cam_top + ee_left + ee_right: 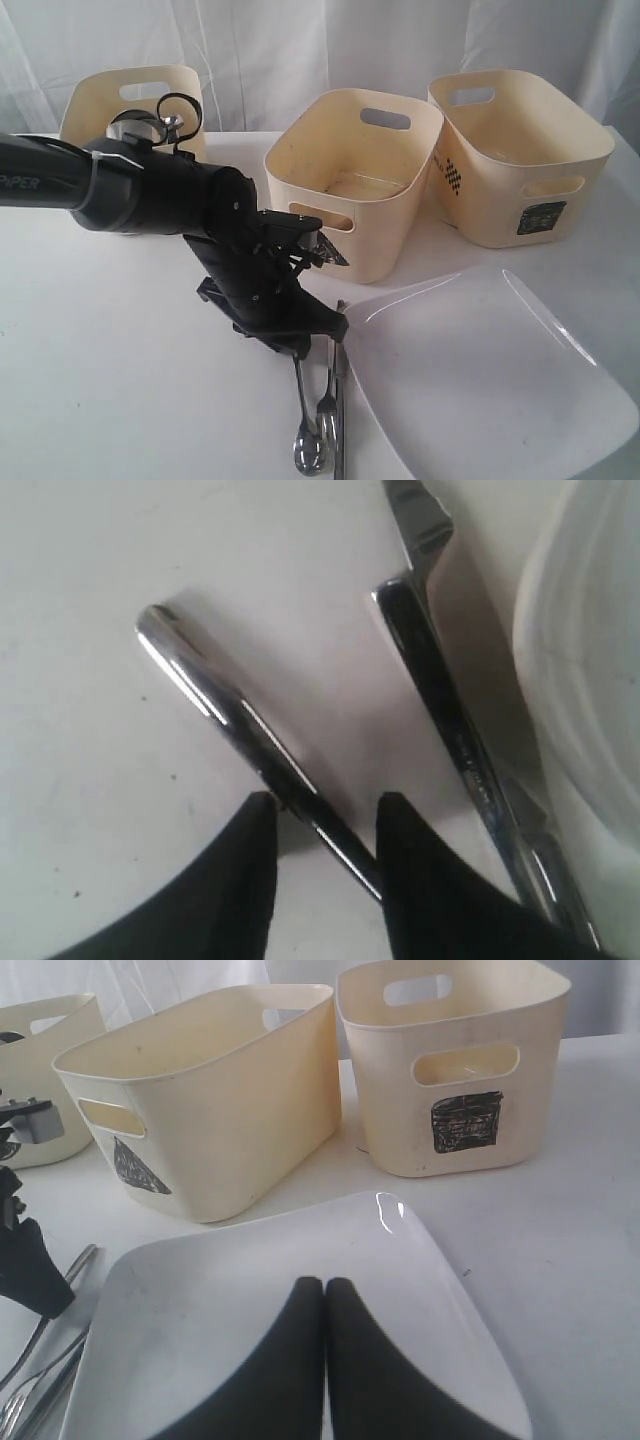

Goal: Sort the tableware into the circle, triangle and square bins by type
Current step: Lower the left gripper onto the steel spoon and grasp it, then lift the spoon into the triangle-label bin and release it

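Note:
My left gripper [303,350] is down at the table in front of the bins, open, its fingertips [262,815] straddling the steel spoon's handle [215,695]. The spoon [307,445], fork [327,398] and knife [341,400] lie side by side next to the large white square plate [480,380]. In the left wrist view a second steel handle [440,695] lies between the spoon and the plate rim [585,670]. My right gripper [325,1285] is shut and empty above the plate [200,1310]. The triangle bin [200,1090] and square bin [450,1050] stand behind.
A third cream bin [95,105] stands at the back left. The triangle bin [300,175] and square bin [500,190] stand close together at the back. White curtains hang behind the white table [100,380].

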Tool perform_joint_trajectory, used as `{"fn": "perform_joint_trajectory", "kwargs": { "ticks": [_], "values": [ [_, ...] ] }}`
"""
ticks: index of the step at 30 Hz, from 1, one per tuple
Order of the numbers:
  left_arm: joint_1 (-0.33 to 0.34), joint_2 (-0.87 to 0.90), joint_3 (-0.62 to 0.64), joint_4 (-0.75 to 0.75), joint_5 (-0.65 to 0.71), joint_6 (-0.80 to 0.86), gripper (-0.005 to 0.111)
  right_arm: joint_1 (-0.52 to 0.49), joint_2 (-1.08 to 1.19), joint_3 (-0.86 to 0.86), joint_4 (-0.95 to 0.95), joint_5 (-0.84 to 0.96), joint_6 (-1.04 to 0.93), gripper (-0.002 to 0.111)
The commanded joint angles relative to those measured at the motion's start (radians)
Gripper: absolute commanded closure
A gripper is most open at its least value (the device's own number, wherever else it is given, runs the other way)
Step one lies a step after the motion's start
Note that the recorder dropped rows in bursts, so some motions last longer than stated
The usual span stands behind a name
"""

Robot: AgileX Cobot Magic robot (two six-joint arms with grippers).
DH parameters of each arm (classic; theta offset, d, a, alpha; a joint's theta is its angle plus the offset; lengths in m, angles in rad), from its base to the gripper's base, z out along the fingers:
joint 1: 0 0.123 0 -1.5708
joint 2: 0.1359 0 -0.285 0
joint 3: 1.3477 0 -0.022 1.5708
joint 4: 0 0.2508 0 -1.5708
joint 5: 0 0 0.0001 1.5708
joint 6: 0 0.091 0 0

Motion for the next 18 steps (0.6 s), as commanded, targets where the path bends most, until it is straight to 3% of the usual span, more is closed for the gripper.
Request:
{"fn": "perform_joint_trajectory", "kwargs": {
  "ticks": [1, 5, 11, 18],
  "values": [
    [-0.001, 0.05, 0.015, 0.037, 0.122, -0.029, 0.075, 0.002, -0.005, 0.007, 0.002, -0.014, -0.004, 0.108],
    [-0.001, 0.06, 0.015, 0.042, 0.123, -0.029, 0.084, 0.002, -0.005, 0.007, 0.002, -0.014, -0.004, 0.108],
    [0.001, 0.054, -0.02, 0.12, 0.165, -0.027, 0.107, 0.002, -0.005, 0.007, 0.002, -0.014, -0.004, 0.108],
    [0.001, 0.049, -0.059, 0.166, 0.213, -0.022, 0.107, 0.002, -0.005, 0.007, 0.002, -0.014, -0.004, 0.108]
  ]
}}
